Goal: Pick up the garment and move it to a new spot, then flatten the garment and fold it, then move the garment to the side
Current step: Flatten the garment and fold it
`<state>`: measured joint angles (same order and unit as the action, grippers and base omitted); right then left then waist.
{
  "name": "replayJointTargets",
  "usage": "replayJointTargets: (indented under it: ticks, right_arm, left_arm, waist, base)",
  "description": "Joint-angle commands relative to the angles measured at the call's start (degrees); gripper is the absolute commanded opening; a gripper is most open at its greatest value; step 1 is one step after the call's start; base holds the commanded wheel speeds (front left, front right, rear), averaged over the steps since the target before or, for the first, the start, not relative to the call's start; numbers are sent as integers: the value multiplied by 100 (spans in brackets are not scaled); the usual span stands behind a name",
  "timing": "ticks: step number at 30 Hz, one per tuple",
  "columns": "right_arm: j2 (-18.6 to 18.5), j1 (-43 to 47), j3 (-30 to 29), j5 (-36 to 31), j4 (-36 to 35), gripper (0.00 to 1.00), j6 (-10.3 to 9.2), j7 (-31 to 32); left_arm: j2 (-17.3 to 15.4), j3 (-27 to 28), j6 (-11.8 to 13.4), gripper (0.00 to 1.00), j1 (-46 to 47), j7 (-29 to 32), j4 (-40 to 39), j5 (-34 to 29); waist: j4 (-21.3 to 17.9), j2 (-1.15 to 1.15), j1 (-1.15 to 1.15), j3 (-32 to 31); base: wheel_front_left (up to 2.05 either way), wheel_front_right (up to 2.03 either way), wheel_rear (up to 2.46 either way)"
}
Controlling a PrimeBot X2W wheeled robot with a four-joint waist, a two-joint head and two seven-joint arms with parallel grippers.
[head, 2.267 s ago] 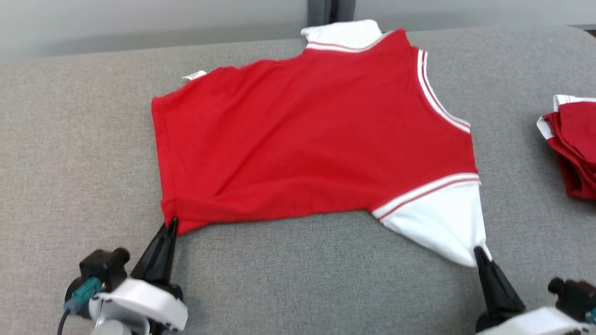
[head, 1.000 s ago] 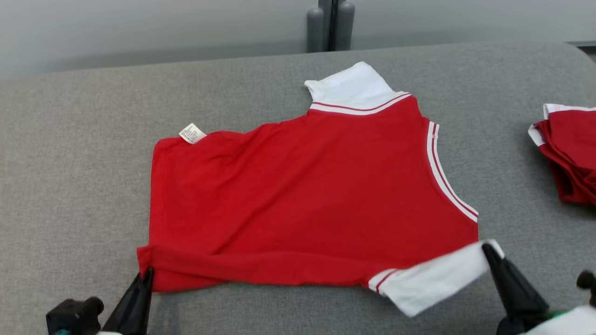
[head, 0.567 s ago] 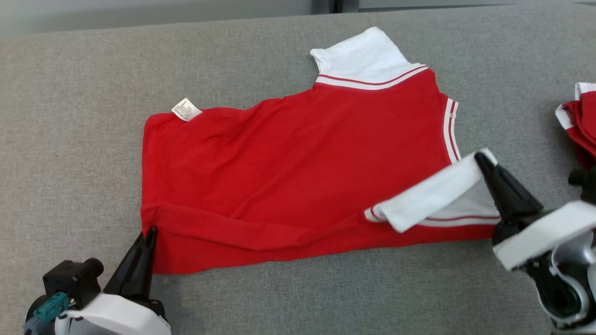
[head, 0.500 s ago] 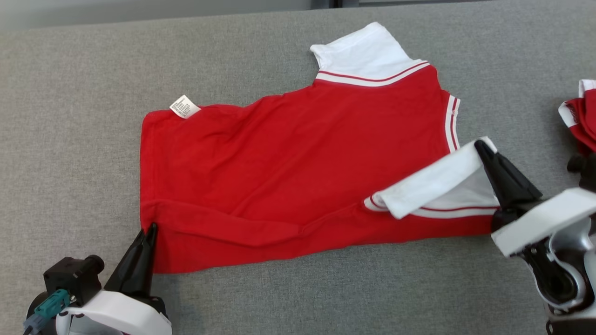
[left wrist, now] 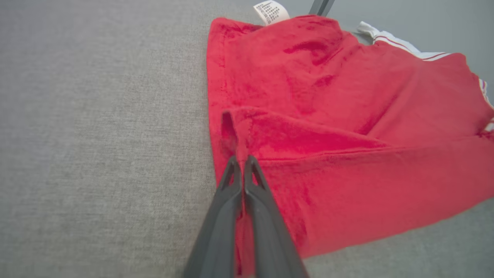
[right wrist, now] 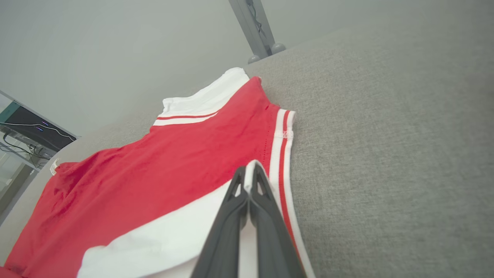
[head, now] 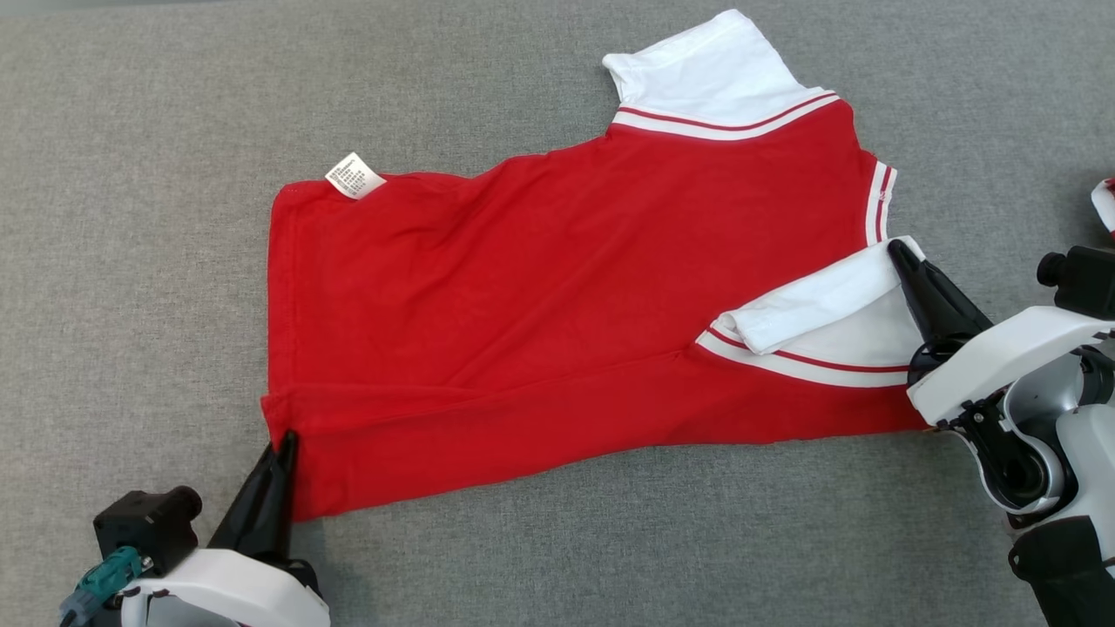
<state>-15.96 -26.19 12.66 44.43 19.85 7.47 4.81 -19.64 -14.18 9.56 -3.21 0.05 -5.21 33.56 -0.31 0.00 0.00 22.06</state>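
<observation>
Midway through folding, the red garment (head: 557, 305) lies flat on the grey counter (head: 131, 261). Left gripper (head: 285, 438) jaws pinch its hem corner (head: 300, 470); right gripper (head: 897, 251) jaws pinch its white sleeve (head: 819, 300), turned inward. Further folds and moving aside remain.

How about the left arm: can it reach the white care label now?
Probably not yet: the left gripper is shut on the red shirt at its near corner. The label lies uncovered at the far corner; after letting go, the way looks free.
</observation>
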Motion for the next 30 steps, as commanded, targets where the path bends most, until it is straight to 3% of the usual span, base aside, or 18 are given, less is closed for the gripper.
replayJointTargets:
  ticks: [1, 5, 6, 7, 8, 15, 18, 30]
  right_arm:
    - [-50, -91, 39, 51, 81, 0, 5, -83]
    - [-99, -198, 283, 166, 285, 0, 5, -269]
    - [-115, -209, 345, 191, 311, 33, 5, -336]
    - [-121, -200, 390, 223, 322, 75, 5, -409]
    - [-138, -173, 424, 221, 322, 100, 5, -513]
    - [-192, 254, 404, -194, 162, 100, 5, -1493]
    - [-112, 523, 194, -677, -32, 100, 5, -1835]
    - [512, 1722, -964, -2606, -1457, 100, 5, -2003]
  left_arm:
    - [-11, -1, -38, 0, 39, -3, 10, 33]
    - [22, -68, -111, 0, 131, 17, 118, 95]
    - [37, -70, -137, 37, 174, -20, 130, 101]
    - [63, -75, -146, 83, 194, -32, 148, 122]
    - [85, -69, -148, 100, 196, -87, 167, 114]
    - [212, 87, -71, 100, 338, -552, 251, 57]
    - [261, 199, 11, 100, 450, -863, 265, -43]
    - [318, 506, 123, 100, 878, -1479, 336, -665]
  waist:
    - [12, 0, 0, 6]
    - [19, 0, 0, -5]
    - [23, 0, 0, -15]
    - [26, 0, 0, -30]
    - [26, 0, 0, -51]
    - [15, 0, 0, -286]
    - [-53, 0, 0, -416]
    - [-187, 0, 0, -952]
  base:
    - [0, 0, 0]
    - [0, 0, 0]
    - [0, 0, 0]
    - [0, 0, 0]
    - [0, 0, 0]
    - [0, 0, 0]
    - [0, 0, 0]
    - [0, 0, 0]
